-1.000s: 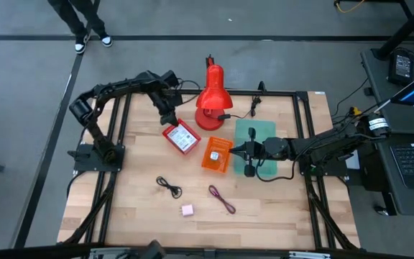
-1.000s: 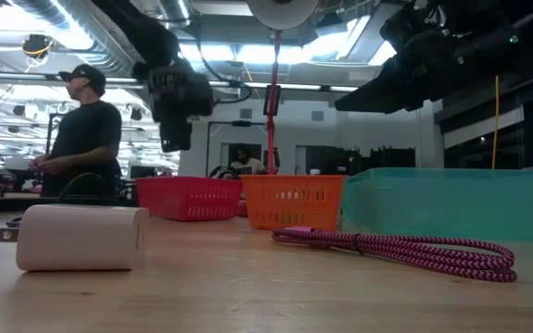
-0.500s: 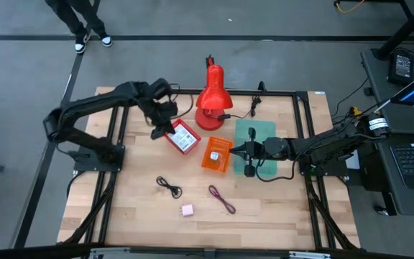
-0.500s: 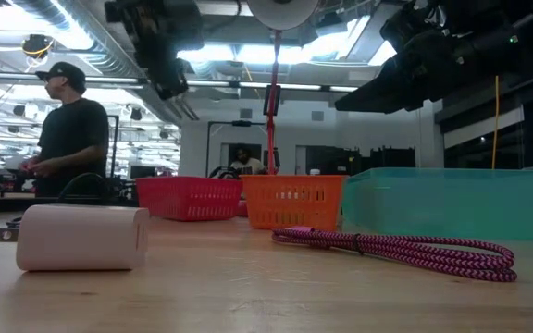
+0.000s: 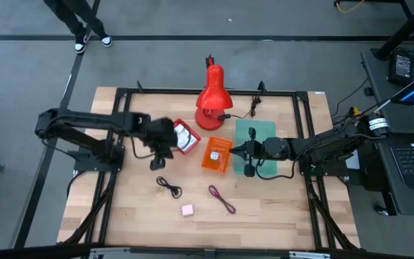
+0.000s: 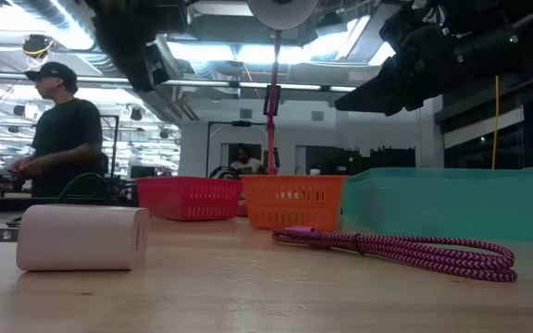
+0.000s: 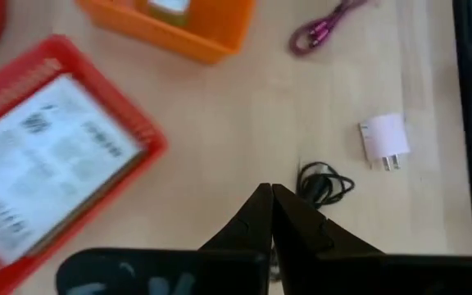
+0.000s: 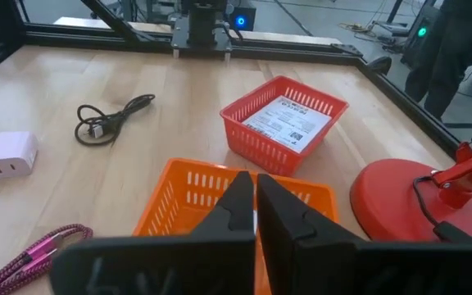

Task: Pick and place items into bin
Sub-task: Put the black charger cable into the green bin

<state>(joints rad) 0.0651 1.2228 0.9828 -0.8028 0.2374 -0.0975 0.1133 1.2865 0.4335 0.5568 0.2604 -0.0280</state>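
Note:
My left gripper (image 5: 158, 155) (image 7: 270, 205) is shut and empty, up in the air just left of the red basket (image 5: 183, 137), which holds a white printed card (image 7: 43, 168). A coiled black cable (image 5: 169, 186) (image 7: 322, 183) lies flat on the wood just nearer than that gripper. Farther toward the near edge lie a pink cube-shaped plug (image 5: 187, 210) (image 7: 385, 141) and a maroon cord loop (image 5: 221, 198) (image 6: 396, 248). My right gripper (image 5: 232, 151) (image 8: 253, 197) is shut and empty, above the orange basket (image 5: 216, 154) and next to the teal bin (image 5: 256, 142).
A red desk lamp (image 5: 210, 101) stands at the far side of the table, its base (image 8: 416, 201) beside the baskets. The orange basket holds a small white item (image 5: 214, 154). A black frame (image 5: 121, 108) rims the table. A person (image 6: 58, 129) stands in the room behind.
My left gripper has swung from the far side, beyond the red basket, toward the table's near edge and now hangs left of the red basket, over the wood beside the black cable. It has also risen. The right arm and all objects have kept still.

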